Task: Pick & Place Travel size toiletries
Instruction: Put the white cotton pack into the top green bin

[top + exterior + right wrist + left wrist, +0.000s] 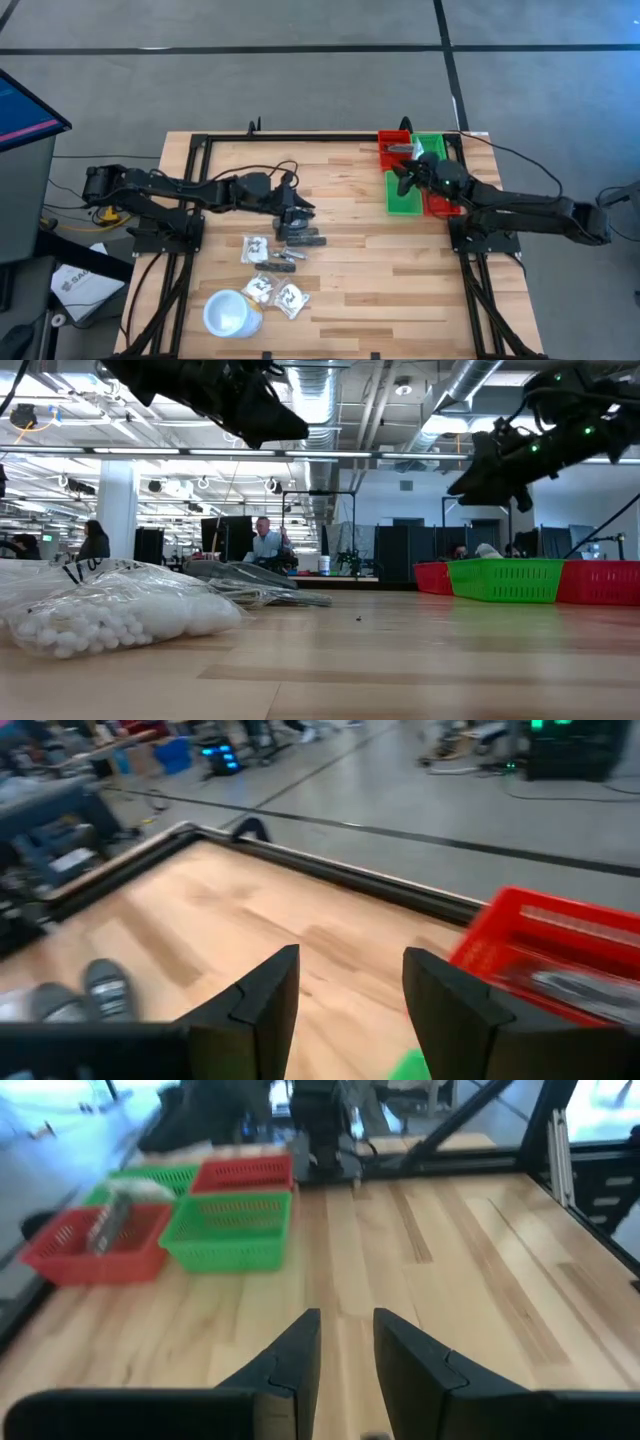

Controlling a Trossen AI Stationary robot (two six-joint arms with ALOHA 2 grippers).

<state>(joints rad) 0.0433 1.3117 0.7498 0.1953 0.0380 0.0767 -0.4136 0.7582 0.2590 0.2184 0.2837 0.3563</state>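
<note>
Several travel size toiletries lie on the wooden table: dark grey tubes (300, 238) and clear sachets with white contents (256, 247), one sachet close up in the low view (110, 615). My left gripper (297, 218) hovers high above the grey tubes, open by a narrow gap (347, 1320) with nothing between its fingers. My right gripper (402, 178) is open and empty (350, 965), raised above the green basket (405, 192) at the far right. A grey item (400, 148) lies inside the far red basket (384, 150).
Red and green baskets (230, 1230) stand clustered at the far right corner. A white round cup (228, 312) sits near the front left, beside more sachets (290, 298). A black frame rail (330, 870) borders the table. Bare wood lies between the toiletries and the baskets.
</note>
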